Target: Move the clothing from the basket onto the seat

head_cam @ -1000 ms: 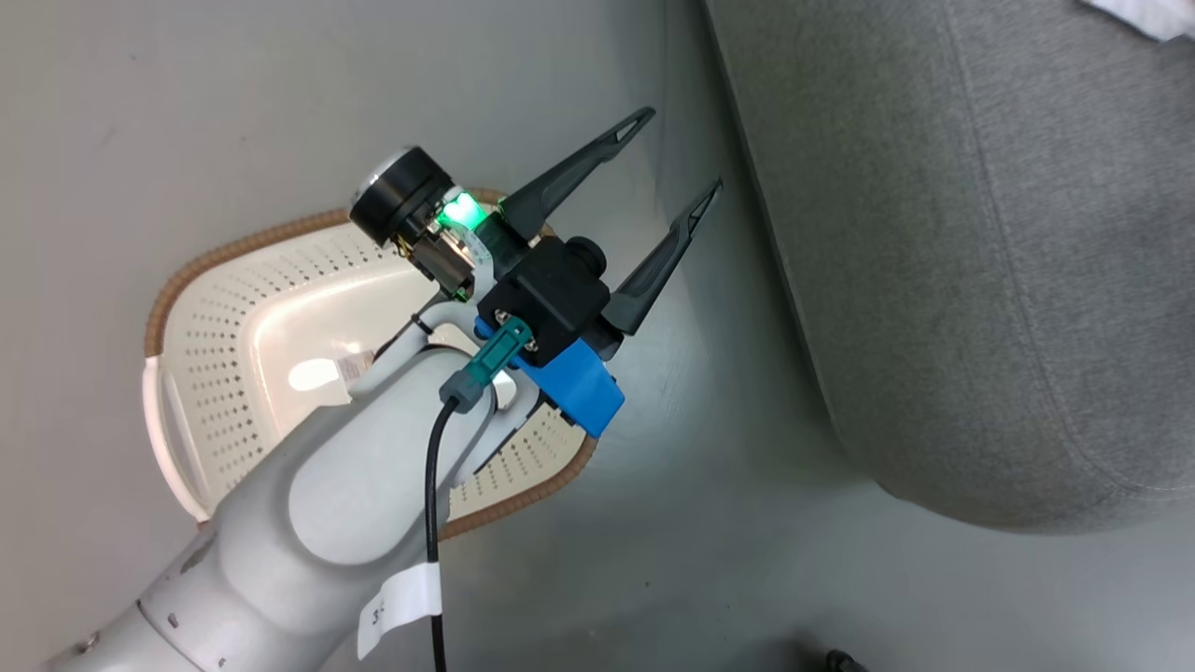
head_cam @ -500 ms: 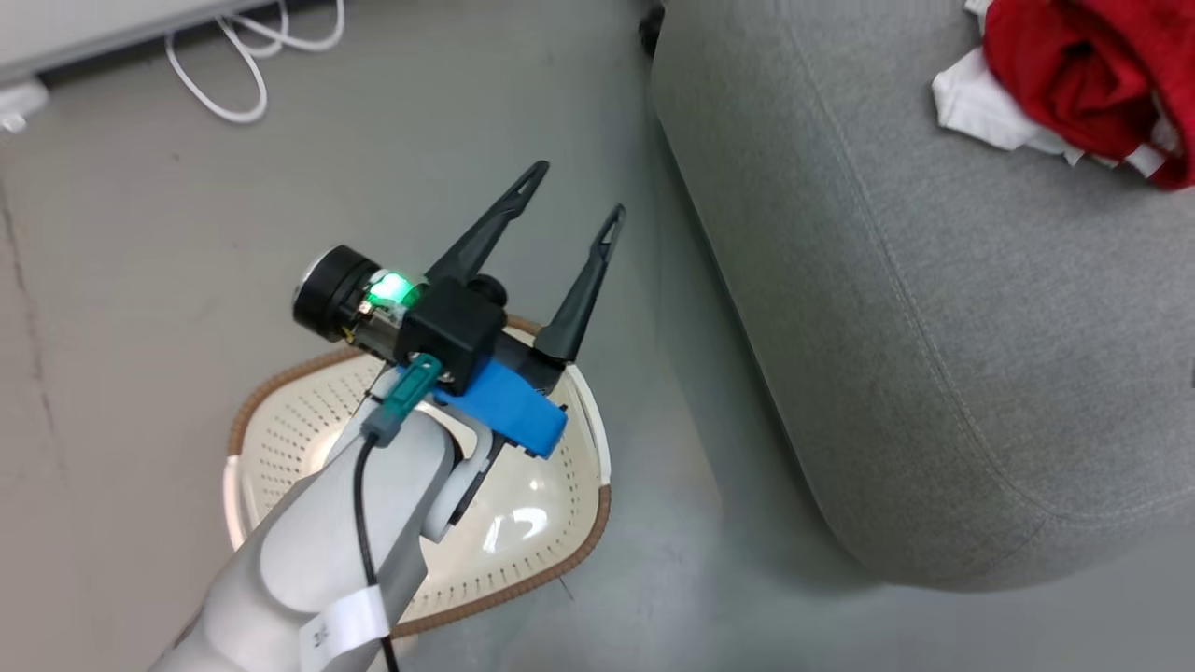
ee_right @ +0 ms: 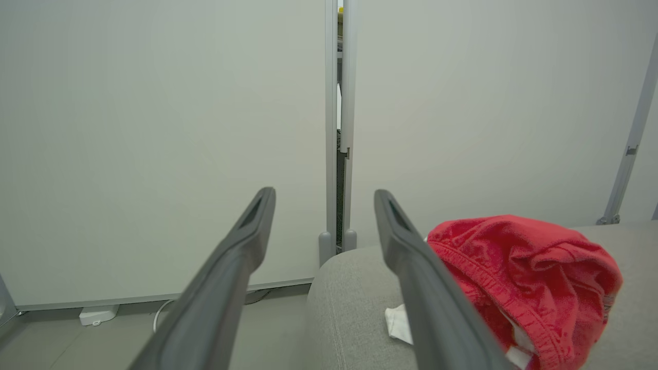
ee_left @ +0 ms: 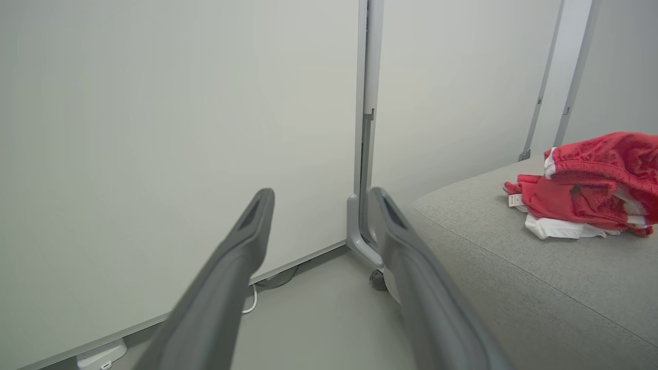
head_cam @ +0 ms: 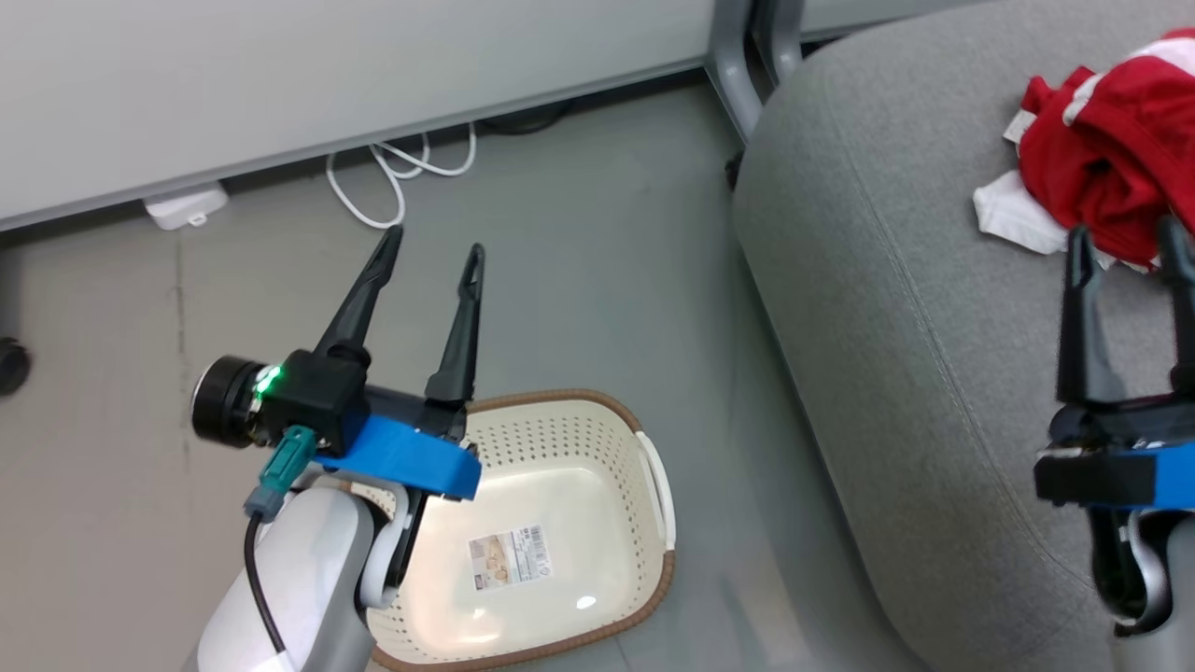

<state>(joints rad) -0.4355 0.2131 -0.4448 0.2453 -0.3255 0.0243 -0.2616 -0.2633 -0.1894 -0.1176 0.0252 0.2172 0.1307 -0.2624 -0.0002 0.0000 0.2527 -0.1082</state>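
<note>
Clothing: bright red soft fabric with white trim and a white stripe, crumpled in a heap, a white piece poking out beneath. Lying on the grey seat, well apart from the basket. Basket down on the floor beside the seat, cream with a brown rim. Left gripper by the basket's left edge, jaws spread wide, holding nothing. Right gripper over the seat, just short of the clothing, jaws wide apart, gripping nothing.
</note>
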